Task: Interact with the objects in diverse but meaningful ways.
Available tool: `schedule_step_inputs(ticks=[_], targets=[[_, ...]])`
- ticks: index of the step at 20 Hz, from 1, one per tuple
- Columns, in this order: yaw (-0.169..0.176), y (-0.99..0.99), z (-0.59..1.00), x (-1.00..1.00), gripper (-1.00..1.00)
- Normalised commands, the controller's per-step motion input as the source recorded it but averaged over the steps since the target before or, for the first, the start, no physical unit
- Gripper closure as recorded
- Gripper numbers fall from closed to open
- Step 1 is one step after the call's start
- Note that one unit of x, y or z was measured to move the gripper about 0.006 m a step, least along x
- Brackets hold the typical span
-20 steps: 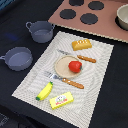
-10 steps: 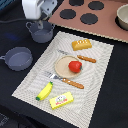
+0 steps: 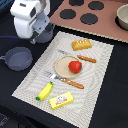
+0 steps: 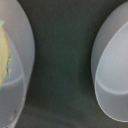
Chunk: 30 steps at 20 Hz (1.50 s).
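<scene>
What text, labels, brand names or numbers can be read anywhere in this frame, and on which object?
No text can be read.
Yellow box: a red label patch shows on its top face, but any lettering is too small and blurred to read.
Robot arm housing: plain white, no marking visible.
Wrist view: only blurred grey pot surfaces, no writing.

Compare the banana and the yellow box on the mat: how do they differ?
The banana is curved with a green tip; the yellow box is flat, rectangular and red-labelled. In the exterior view, the banana lies left of the box and higher in frame. Both are yellow, lie on the striped mat, untouched.
</scene>
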Motion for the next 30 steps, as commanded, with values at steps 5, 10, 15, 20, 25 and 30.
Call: schedule_step_inputs(ticks=[5,10,15,20,25,30], targets=[[0.016,-0.23,-0.31,-0.33,-1.00],[0.021,-0.07,-0.34,-0.26,-1.00],[0.030,-0.04,-0.29,-0.21,-1.00],[0.034,-0.05,-0.27,-0.21,-1.00],[0.036,-0.06,-0.27,-0.22,-1.00],[0.038,-0.06,-0.31,-0.21,-1.00]])
